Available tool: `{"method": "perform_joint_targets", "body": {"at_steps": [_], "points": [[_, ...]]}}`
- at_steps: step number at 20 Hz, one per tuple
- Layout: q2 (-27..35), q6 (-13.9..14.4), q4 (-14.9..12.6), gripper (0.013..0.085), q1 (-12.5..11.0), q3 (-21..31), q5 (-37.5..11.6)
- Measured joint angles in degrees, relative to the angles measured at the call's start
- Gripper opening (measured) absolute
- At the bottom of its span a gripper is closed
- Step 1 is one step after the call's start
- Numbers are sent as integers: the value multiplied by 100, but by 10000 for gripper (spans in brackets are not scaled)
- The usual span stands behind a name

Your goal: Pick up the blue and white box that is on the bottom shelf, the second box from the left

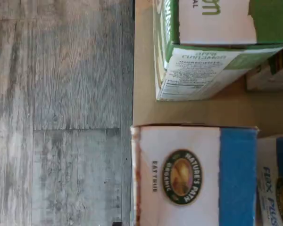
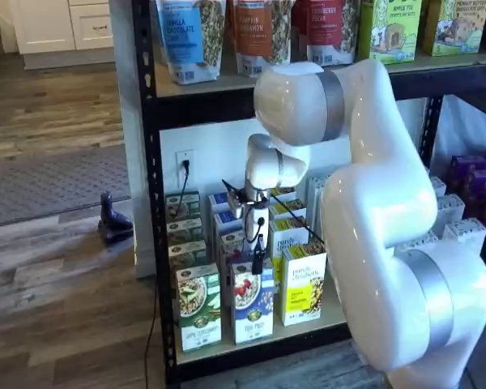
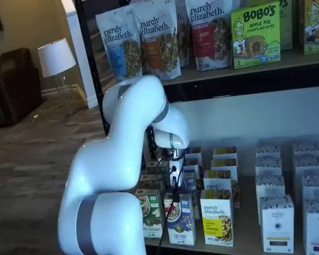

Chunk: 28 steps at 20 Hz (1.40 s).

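Blue and white box (image 2: 253, 301) upright at front edge of bottom shelf (image 2: 259, 344), between green-and-white carton (image 2: 199, 310) and yellow carton (image 2: 304, 284), close beside both, at head of a row of like boxes running back toward wall. Same box in other shelf view (image 3: 179, 219), front face showing cereal bowl with red berries. Gripper (image 2: 257, 261) hanging low off white arm (image 2: 373, 211), directly over box top, cable alongside; only dark, narrow tips visible, seen side-on, so spread or pressed together cannot be told, and contact with box cannot be told either. Gripper (image 3: 175, 195) likewise just above box, between arm and cartons. Wrist view: box top (image 1: 193, 176), white with blue band and round green emblem, green-and-white carton (image 1: 212, 52) apart across bare beige board, grey wood floor (image 1: 61, 113) beyond shelf edge.
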Motion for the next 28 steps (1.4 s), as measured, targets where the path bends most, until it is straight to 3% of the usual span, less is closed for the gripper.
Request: {"method": "perform_joint_targets", "body": {"at_steps": [19, 28], "points": [[444, 433, -509, 850, 39, -275, 4], [436, 504, -626, 850, 20, -105, -132]]}}
